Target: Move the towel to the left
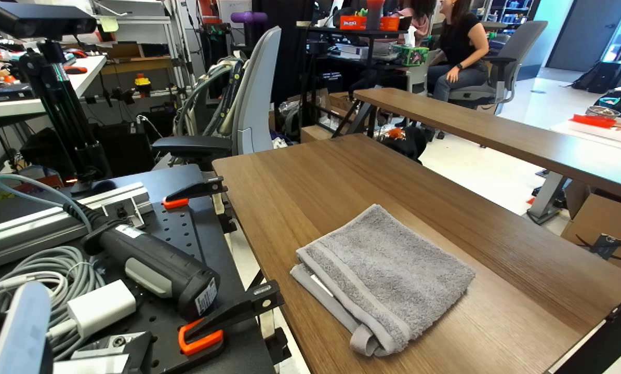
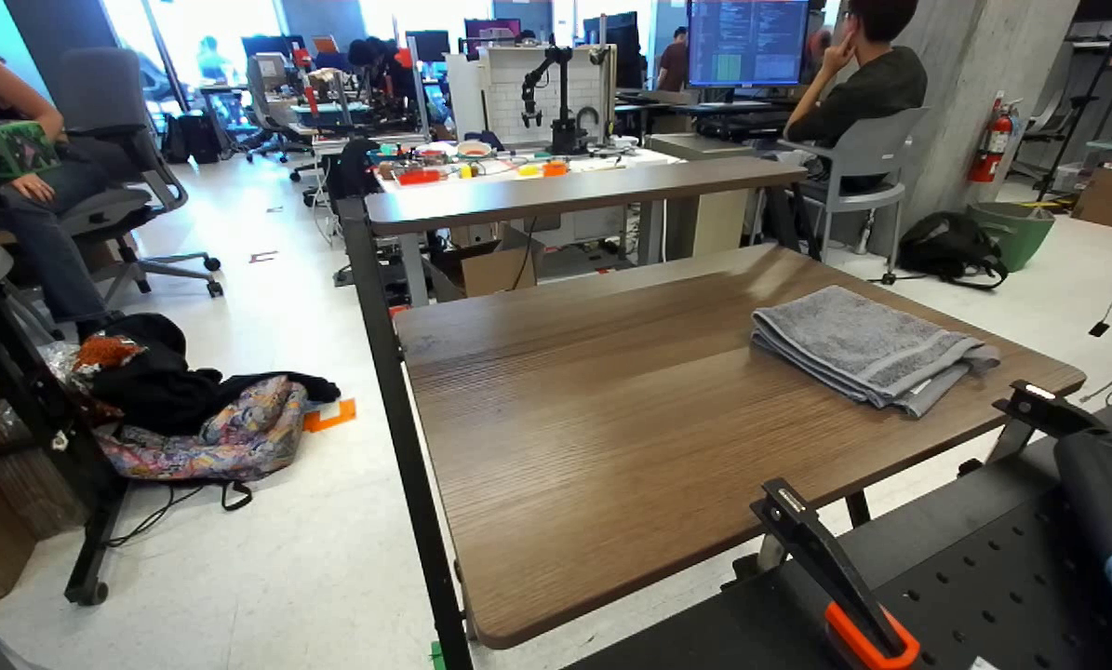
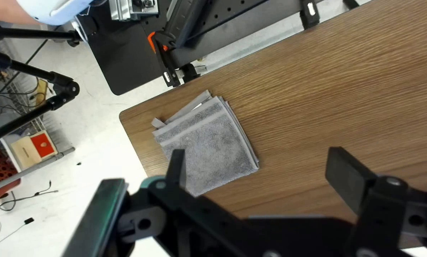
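A grey folded towel (image 1: pixel 393 275) lies flat on the brown wooden table (image 1: pixel 310 182), near one end of it. It also shows in an exterior view (image 2: pixel 863 335) and in the wrist view (image 3: pixel 213 153), with a small loop at one corner. My gripper (image 3: pixel 257 153) is open and empty in the wrist view, above the table. Its left finger overlaps the towel in that picture, and its right finger is over bare wood. It appears well above the towel and not touching it. The gripper is not visible in either exterior view.
A black perforated bench (image 1: pixel 190 234) adjoins the table's long side. Black and orange clamps (image 1: pixel 237 311) stick up along its edge. A black handheld device (image 1: pixel 154 265) and cables lie on it. A raised wooden shelf (image 2: pixel 593 191) runs along the table's far side, with a black post (image 2: pixel 397 419).
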